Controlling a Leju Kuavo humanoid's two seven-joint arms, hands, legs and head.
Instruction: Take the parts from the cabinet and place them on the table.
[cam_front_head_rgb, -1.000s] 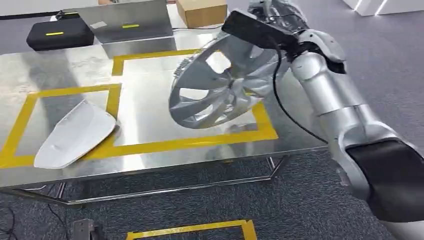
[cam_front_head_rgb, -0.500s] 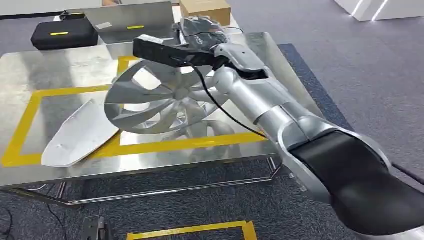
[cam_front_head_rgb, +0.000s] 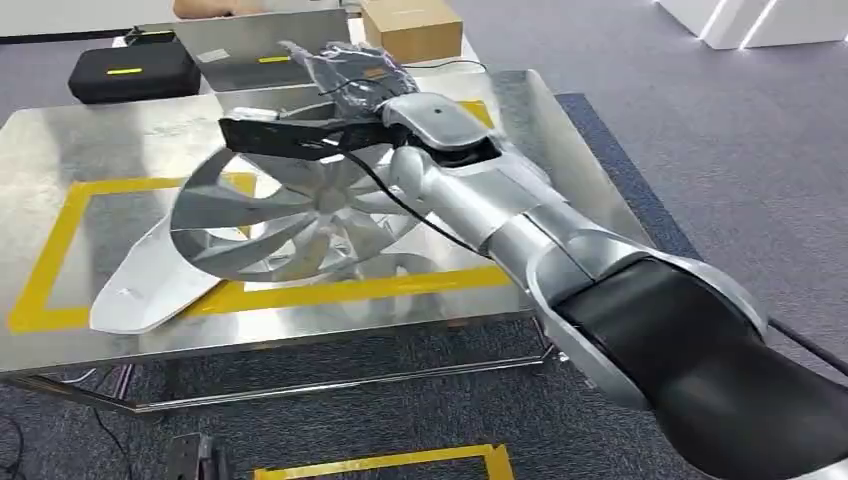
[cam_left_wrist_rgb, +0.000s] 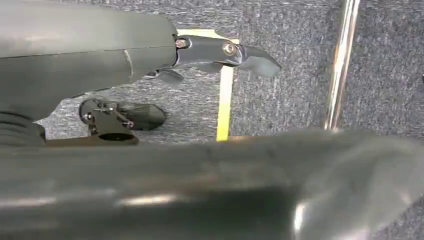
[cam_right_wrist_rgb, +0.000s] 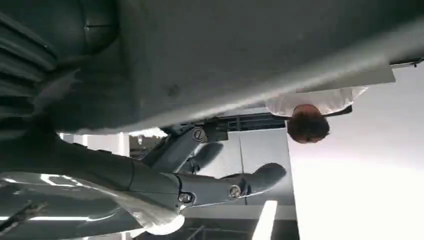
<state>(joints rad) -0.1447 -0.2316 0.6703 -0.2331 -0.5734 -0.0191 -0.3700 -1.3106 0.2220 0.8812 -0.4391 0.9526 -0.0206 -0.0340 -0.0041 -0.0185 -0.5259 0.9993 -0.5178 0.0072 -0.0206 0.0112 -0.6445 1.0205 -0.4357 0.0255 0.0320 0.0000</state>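
Observation:
A silver spoked wheel cover (cam_front_head_rgb: 285, 215) hangs tilted, nearly flat, over the middle of the steel table (cam_front_head_rgb: 100, 140). My right hand (cam_front_head_rgb: 345, 68) grips its far rim, with my right arm reaching across from the right. In the right wrist view the cover's rim (cam_right_wrist_rgb: 250, 55) lies against my right hand (cam_right_wrist_rgb: 200, 187). Whether its near rim touches the table I cannot tell. A white shell-shaped part (cam_front_head_rgb: 150, 280) lies on the table's front left, partly behind the cover. My left hand (cam_left_wrist_rgb: 220, 52) hangs over the carpet, fingers apart, holding nothing.
Yellow tape (cam_front_head_rgb: 400, 285) marks rectangles on the table. Behind the table are a black case (cam_front_head_rgb: 130, 70), a metal box (cam_front_head_rgb: 250, 45) and a cardboard box (cam_front_head_rgb: 410, 28). A person (cam_right_wrist_rgb: 307, 117) stands beyond the table. Grey carpet surrounds it, with a taped square (cam_front_head_rgb: 380, 462) in front.
My right arm has swung left with the wheel cover, from the table's right side to its middle, and tipped it flatter and lower, close to the white part. The camera has also shifted slightly.

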